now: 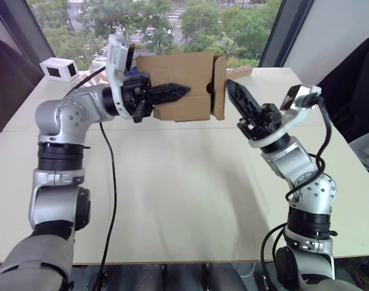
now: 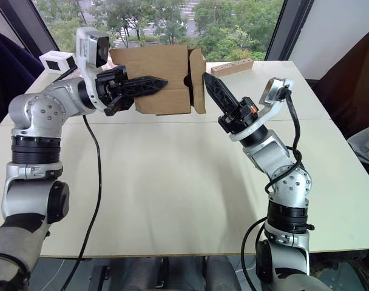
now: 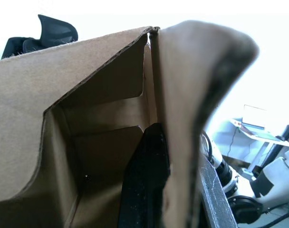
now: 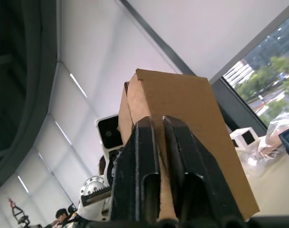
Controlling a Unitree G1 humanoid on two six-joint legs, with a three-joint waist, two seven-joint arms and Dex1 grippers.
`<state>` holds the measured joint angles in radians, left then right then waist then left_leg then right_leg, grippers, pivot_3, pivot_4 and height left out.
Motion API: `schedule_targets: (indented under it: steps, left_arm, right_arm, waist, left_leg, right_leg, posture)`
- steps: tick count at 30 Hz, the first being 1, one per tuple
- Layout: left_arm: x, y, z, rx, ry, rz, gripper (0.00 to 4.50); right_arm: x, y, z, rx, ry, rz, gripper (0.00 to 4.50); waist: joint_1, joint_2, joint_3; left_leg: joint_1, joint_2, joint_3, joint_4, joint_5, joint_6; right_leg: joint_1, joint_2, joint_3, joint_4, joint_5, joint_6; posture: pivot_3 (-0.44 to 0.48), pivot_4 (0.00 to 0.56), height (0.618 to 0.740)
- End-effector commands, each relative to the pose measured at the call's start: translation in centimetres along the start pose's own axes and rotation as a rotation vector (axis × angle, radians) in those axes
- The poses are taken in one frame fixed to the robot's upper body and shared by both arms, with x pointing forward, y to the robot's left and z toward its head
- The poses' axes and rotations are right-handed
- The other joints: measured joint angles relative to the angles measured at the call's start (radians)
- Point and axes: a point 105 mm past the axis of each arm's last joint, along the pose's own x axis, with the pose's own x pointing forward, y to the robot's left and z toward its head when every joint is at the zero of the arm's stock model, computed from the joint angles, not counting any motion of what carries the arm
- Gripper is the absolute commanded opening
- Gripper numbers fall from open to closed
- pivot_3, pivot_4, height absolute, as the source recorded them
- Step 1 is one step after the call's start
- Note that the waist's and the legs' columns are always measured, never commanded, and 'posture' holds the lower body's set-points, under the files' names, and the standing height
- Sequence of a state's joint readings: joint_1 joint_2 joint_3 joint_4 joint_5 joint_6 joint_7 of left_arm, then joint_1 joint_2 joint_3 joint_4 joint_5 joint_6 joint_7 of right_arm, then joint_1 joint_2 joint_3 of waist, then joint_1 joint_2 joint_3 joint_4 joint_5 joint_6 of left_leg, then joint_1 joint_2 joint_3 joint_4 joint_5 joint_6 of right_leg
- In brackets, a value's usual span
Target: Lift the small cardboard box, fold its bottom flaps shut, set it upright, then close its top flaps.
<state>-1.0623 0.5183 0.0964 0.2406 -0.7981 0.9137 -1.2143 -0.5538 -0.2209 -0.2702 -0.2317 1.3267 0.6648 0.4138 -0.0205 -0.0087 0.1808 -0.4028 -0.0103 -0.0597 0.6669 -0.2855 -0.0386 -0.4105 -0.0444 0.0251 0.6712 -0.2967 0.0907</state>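
The small cardboard box (image 1: 179,76) hangs above the far part of the table, lying sideways with its open ends facing left and right. My left gripper (image 1: 186,91) is shut on its front wall. The left wrist view shows one black finger (image 3: 145,183) inside the box (image 3: 87,123) and the other outside the wall. At the right end a flap (image 1: 219,85) stands edge-on. My right gripper (image 1: 229,85) points up at that flap with its fingers together, tips at or just off the flap's outer face. The right wrist view shows the box (image 4: 182,99) just beyond the fingers.
A pale table (image 1: 172,182) spreads below both arms. A small white box (image 1: 58,69) sits at the far left corner. A long thin tan block (image 2: 232,66) lies at the far right, behind the box. Windows stand behind the table. A distant person (image 4: 63,213) shows in the right wrist view.
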Motion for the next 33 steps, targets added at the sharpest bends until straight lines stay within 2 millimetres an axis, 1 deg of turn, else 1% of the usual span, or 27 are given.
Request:
schedule_targets:
  steps: [1,5,16,19,20,21,32,33]
  left_arm:
    - [0.0,-0.77,1.17,0.049,-0.038,-0.018,0.0]
    - [0.03,-0.75,1.17,0.048,-0.044,-0.016,0.0]
    - [-0.15,-0.69,1.27,0.048,-0.049,-0.006,0.0]
    - [-0.17,-0.68,1.29,0.047,-0.052,-0.006,0.0]
    - [-0.18,-0.68,1.29,0.046,-0.052,-0.005,0.0]
    - [-0.19,-0.67,1.29,0.046,-0.053,-0.005,0.0]
    - [-0.25,-0.68,1.27,0.042,-0.056,-0.001,0.0]
    - [-0.24,-0.69,1.28,0.042,-0.057,-0.001,0.0]
  right_arm:
    - [0.81,0.75,0.4,-0.03,-0.031,0.029,0.26]
    - [0.98,1.01,0.08,-0.03,-0.028,0.04,0.26]
    - [0.49,0.48,-0.27,-0.075,0.0,0.011,0.26]
    - [0.32,0.38,-0.19,-0.056,-0.008,0.01,0.99]
    - [0.25,0.3,-0.12,-0.049,-0.013,0.007,1.48]
    - [0.2,0.22,-0.02,-0.04,-0.023,0.004,1.81]
    - [0.3,0.21,-0.37,0.037,-0.066,0.011,1.81]
    - [0.34,0.19,-0.45,0.038,-0.065,0.01,1.3]
  waist:
    - [0.0,0.0,0.0]
    - [0.0,0.0,0.0]
    - [0.0,0.0,0.0]
    - [0.0,0.0,0.0]
    - [0.0,0.0,0.0]
    - [0.0,0.0,0.0]
    - [0.0,0.0,0.0]
    - [0.0,0.0,0.0]
  left_leg:
    - [0.0,0.0,0.0,0.0,0.0,0.0]
    - [0.0,0.0,0.0,0.0,0.0,0.0]
    - [0.0,0.0,0.0,0.0,0.0,0.0]
    - [0.0,0.0,0.0,0.0,0.0,0.0]
    - [0.0,0.0,0.0,0.0,0.0,0.0]
    - [0.0,0.0,0.0,0.0,0.0,0.0]
    - [0.0,0.0,0.0,0.0,0.0,0.0]
    - [0.0,0.0,0.0,0.0,0.0,0.0]
  right_leg:
    - [0.0,0.0,0.0,0.0,0.0,0.0]
    - [0.0,0.0,0.0,0.0,0.0,0.0]
    - [0.0,0.0,0.0,0.0,0.0,0.0]
    - [0.0,0.0,0.0,0.0,0.0,0.0]
    - [0.0,0.0,0.0,0.0,0.0,0.0]
    - [0.0,0.0,0.0,0.0,0.0,0.0]
    - [0.0,0.0,0.0,0.0,0.0,0.0]
    - [0.0,0.0,0.0,0.0,0.0,0.0]
  posture:
    - [0.0,0.15,0.74]
    - [0.0,0.15,0.74]
    - [0.0,0.15,0.74]
    - [0.0,0.15,0.74]
    - [0.0,0.15,0.74]
    - [0.0,0.15,0.74]
    - [0.0,0.15,0.74]
    - [0.0,0.15,0.74]
